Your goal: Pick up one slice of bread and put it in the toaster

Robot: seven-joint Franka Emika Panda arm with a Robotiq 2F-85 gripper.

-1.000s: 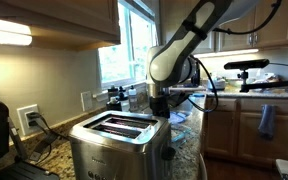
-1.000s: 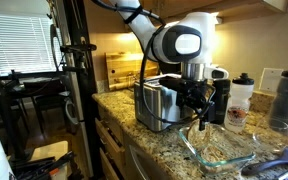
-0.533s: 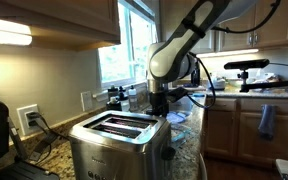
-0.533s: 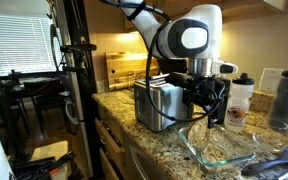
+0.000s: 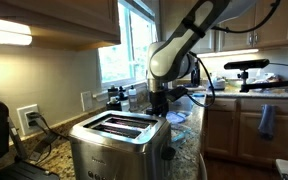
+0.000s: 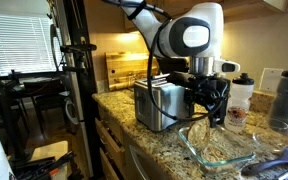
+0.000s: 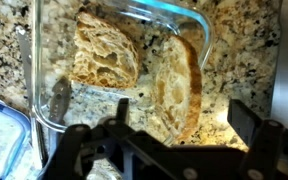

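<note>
— When the wrist view is consulted, what is found beneath the tool (image 7: 166, 140)?

— A slice of bread (image 7: 179, 85) is seen at the centre of the frame. It is propped at a tilt inside a clear glass dish (image 7: 205, 45). An other slice (image 7: 104, 50) is laid flatter at the upper left of the same dish. The two are set just beside each other, and they do not touch.

— How is the tool held?

— Its dark fingers (image 7: 252, 130) are seen at the lower left and lower right of the wrist frame. They are spread wide, nothing is pinched between them, and the bread is not touched.

— Where is the toaster placed?

— In an exterior view the toaster (image 5: 114, 145) is shown at the lower centre, with two long slots on top and a black knob (image 5: 167, 153) on its end. In an exterior view the toaster (image 6: 156, 105) is found mid-frame on the speckled granite tabletop (image 6: 119, 112). The tool (image 6: 206, 102) is hung just to its right, above the glass dish (image 6: 219, 152) at the lower right.

— Is the bread seen there?

— Inside the dish it can be made out from that side.
</note>
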